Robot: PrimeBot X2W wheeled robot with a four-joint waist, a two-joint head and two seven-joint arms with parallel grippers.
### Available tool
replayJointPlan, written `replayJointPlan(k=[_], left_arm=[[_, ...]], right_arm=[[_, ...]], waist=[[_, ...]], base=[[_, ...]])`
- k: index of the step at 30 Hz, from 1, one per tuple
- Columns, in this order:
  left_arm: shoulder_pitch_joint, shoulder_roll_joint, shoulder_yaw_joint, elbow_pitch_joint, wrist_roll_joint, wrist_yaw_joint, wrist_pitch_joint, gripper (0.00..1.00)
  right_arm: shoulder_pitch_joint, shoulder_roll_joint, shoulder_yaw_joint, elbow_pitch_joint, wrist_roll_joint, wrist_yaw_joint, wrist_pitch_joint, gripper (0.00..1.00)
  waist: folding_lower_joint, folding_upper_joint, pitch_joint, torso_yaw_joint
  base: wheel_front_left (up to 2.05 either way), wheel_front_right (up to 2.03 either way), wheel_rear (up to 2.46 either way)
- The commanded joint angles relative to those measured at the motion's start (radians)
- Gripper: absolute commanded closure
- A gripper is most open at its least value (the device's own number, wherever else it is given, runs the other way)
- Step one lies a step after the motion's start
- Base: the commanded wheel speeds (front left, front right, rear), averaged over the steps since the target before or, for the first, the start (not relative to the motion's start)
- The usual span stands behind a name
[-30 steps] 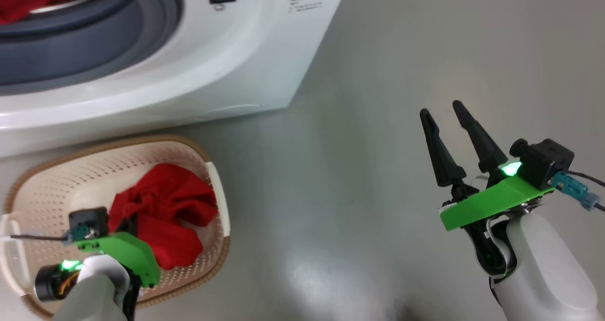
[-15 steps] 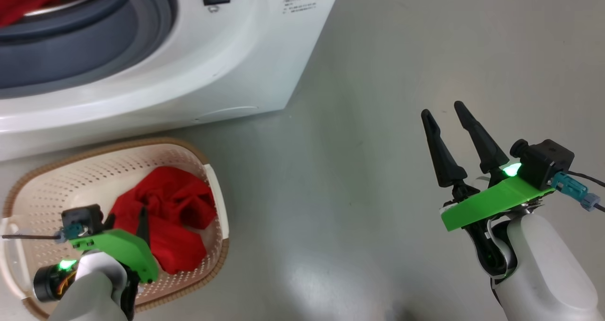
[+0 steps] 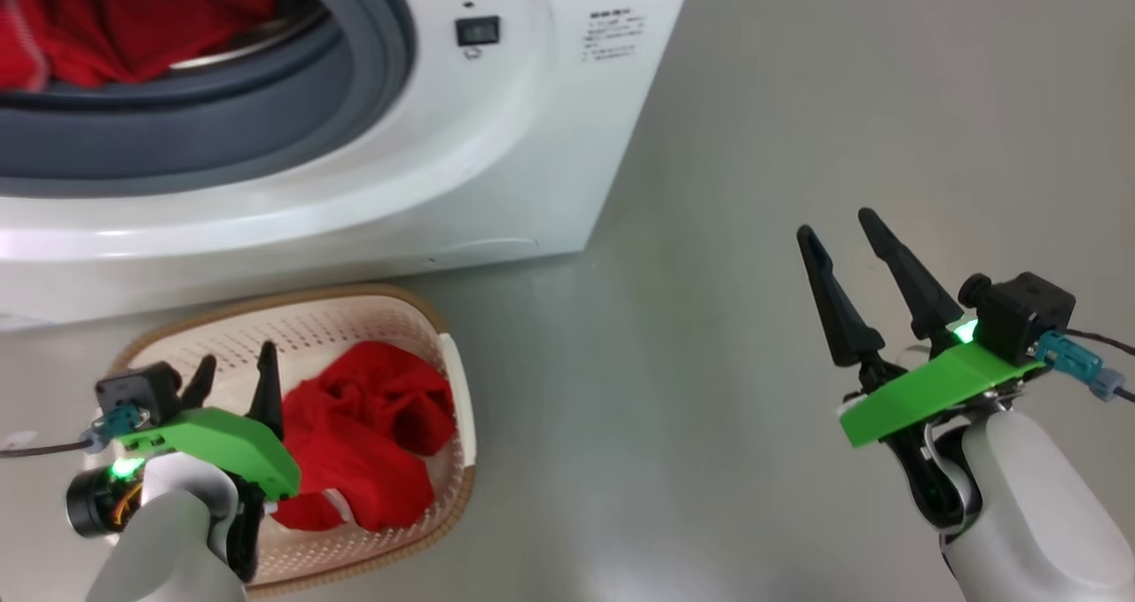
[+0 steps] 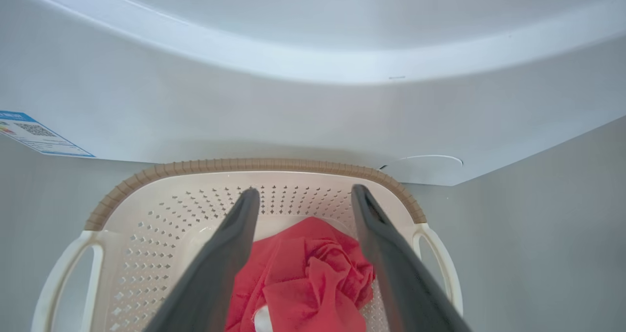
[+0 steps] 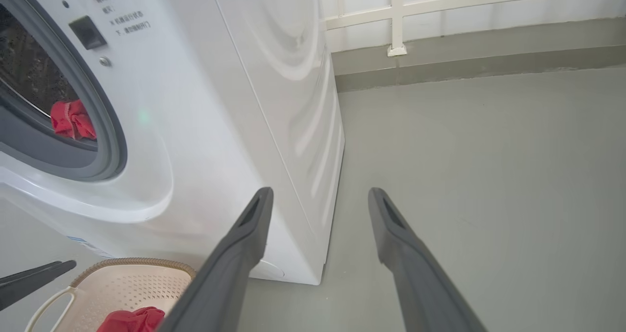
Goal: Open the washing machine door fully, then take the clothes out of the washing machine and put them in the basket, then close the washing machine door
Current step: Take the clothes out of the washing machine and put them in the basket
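The white washing machine (image 3: 497,159) stands with its grey-sealed drum mouth uncovered, and red clothes (image 3: 133,17) lie inside. The washing machine door is out of view. In front of it on the floor sits the cream basket (image 3: 355,305), holding a heap of red clothes (image 3: 372,442). My left gripper (image 3: 232,380) hovers over the basket's left half, open and empty. Seen from the left wrist, its fingers (image 4: 230,254) frame the red clothes (image 4: 308,273) below. My right gripper (image 3: 842,238) is open and empty over bare floor to the right.
Grey floor (image 3: 727,141) stretches to the right of the machine. A low wall with a white railing (image 5: 396,24) runs behind. The machine's white side panel (image 5: 293,102) is just left of my right gripper (image 5: 318,195). A blue label (image 4: 39,136) is low on its front.
My left gripper has opened, let go of the red clothes in the basket and lifted clear of them. The head camera has shifted, showing more of the drum. My right arm has held still.
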Motion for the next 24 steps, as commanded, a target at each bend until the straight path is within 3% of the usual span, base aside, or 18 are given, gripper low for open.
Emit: replayJointPlan(k=[1, 24], left_arm=[[0.026, 0.029, 0.032, -0.028, 0.009, -0.003, -0.012, 0.00], [0.362, -0.041, 0.168, -0.655, 0.205, -0.003, -0.013, 0.00]], right_arm=[[0.040, -0.013, 0.022, -0.016, -0.004, 0.002, -0.012, 0.00], [0.212, -0.055, -0.014, -0.008, 0.013, 0.002, -0.012, 0.00]], waist=[[0.0000, 0.0000, -0.041, 0.032], [0.0000, 0.0000, -0.277, 0.117]], base=[[0.00, 0.00, 0.00], [0.00, 0.00, 0.00]])
